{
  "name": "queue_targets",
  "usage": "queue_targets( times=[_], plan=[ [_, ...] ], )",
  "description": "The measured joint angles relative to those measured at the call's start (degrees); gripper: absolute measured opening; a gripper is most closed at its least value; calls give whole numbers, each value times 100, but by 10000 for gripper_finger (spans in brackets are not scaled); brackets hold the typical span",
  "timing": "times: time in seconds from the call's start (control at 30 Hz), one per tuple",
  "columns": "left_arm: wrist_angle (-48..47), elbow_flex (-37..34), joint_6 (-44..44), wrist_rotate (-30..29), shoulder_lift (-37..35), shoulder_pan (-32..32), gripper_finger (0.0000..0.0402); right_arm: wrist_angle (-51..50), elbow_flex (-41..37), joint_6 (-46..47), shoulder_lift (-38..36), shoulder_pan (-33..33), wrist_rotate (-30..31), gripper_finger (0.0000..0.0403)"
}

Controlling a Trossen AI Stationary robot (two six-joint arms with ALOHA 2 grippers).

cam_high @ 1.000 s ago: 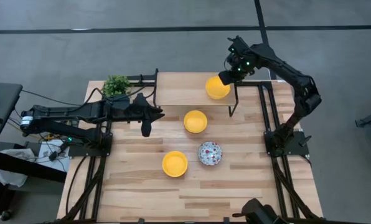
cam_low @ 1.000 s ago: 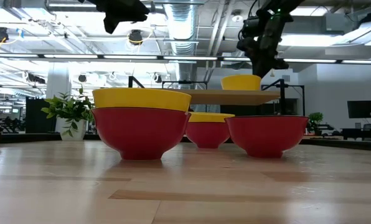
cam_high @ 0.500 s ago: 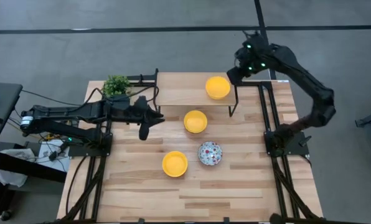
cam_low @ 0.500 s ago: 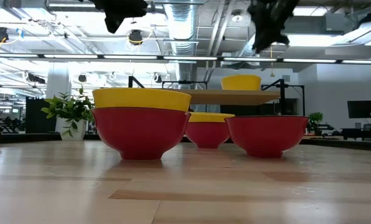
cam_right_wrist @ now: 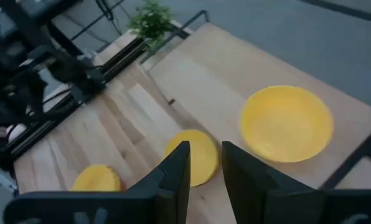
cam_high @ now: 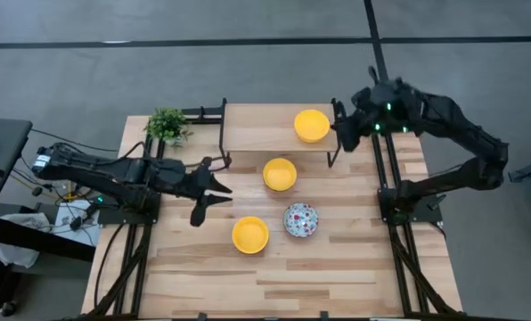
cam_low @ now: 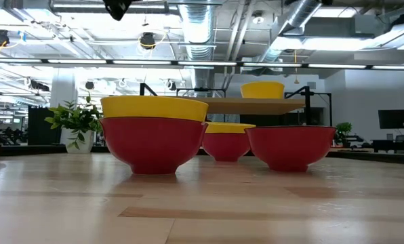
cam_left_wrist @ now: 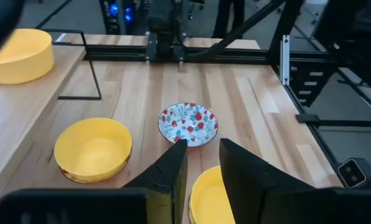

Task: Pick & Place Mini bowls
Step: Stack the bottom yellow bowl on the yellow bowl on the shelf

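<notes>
The bright yellow round mini bowl is sitting on the raised wooden shelf, where the right tool, now empty with a narrow gap between its fingers, has pulled back beside it. The left tool, also narrowly parted, has dipped toward the yellow bowl beside the white floral bowl; another yellow bowl is stacked in a red-sided bowl in front of the shelf on the wooden surface.

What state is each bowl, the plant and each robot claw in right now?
Yellow bowl on the raised shelf: upright, empty.
Middle yellow bowl: upright in a red-sided bowl on the table, empty.
Near yellow bowl: upright, empty.
Floral bowl: upright, empty, beside the near yellow one.
Potted plant: upright at the table corner.
Left end effector: open, holding nothing, above the table.
Right end effector: open, holding nothing, beside the shelf.
</notes>
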Motion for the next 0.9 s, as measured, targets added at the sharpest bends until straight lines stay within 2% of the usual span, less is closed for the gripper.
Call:
queue_targets(
  times=[0.1, 0.3, 0.4, 0.53, 0.7, 0.9],
  plan=[
    [11, 1, -461, -370, 71, -275, 92, -9, -2, 339, -4, 735, 482, 82],
    [-32, 2, -930, -550, 580, -613, 92, -5, -138, 744, 242, 1964, 1243, 82],
    [-59, 2, -975, -648, 1021, -622, 92, -23, -322, 630, 401, 2488, 1532, 82],
    [-53, 1, -1303, -687, 1639, -584, 92, 11, -613, 22, 674, 3189, 1951, 82],
    [-59, 0, -1438, -556, 2033, -611, 92, 3, -804, 167, 986, 3683, 2507, 82],
    [-57, 1, -1425, -556, 1979, -610, 92, 38, -804, 337, 1265, 3853, 2475, 82]
  ],
)
